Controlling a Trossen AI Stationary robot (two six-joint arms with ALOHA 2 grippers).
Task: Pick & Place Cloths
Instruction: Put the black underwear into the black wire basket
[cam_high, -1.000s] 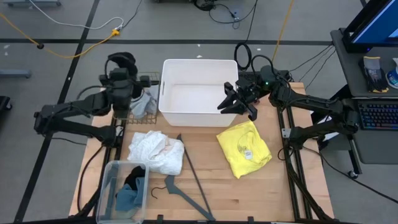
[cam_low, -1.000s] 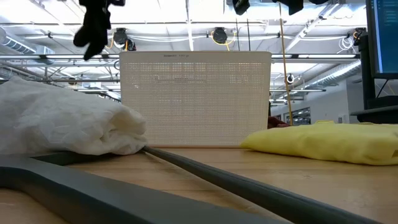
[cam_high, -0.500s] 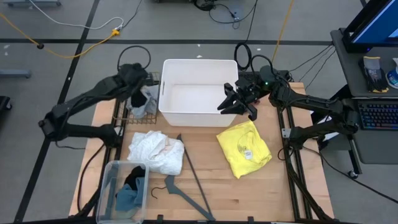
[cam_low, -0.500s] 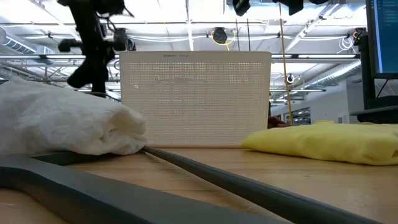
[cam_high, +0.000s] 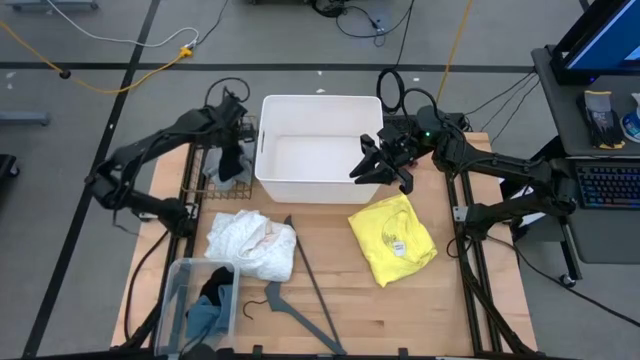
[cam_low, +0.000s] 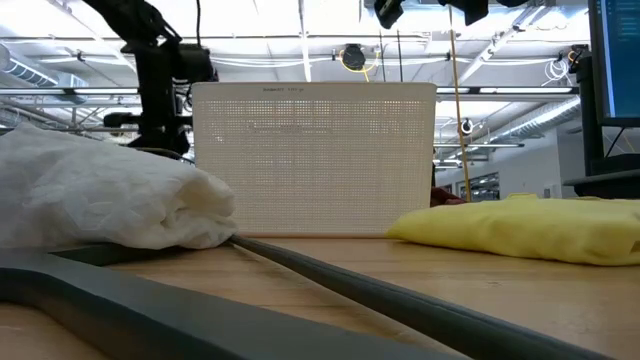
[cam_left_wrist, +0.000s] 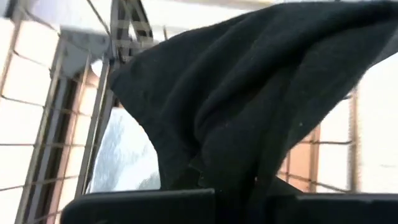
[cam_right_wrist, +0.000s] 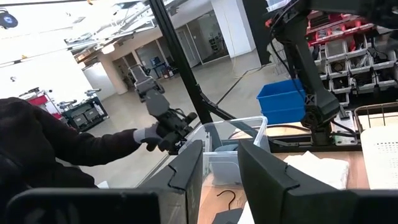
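Wooden table (cam_high: 340, 300): white bin (cam_high: 320, 150), yellow cloth (cam_high: 392, 240), white cloth (cam_high: 250, 245), hanger (cam_high: 310, 290). Left gripper (cam_high: 232, 135) pinching black cloth (cam_left_wrist: 249, 118); right gripper (cam_high: 385, 165) slightly parted, empty.

This is a robotics lab in a large industrial hall. The pale wooden tabletop (cam_high: 330, 300) sits on a grey concrete floor crossed by loose black and yellow cables (cam_high: 120, 45). Exposed white ceiling trusses (cam_low: 520, 55) run overhead. A blue plastic storage bin (cam_right_wrist: 287, 99) and red parts racks (cam_right_wrist: 348, 46) stand beyond, and a black computer keyboard (cam_high: 608, 188) sits alongside.
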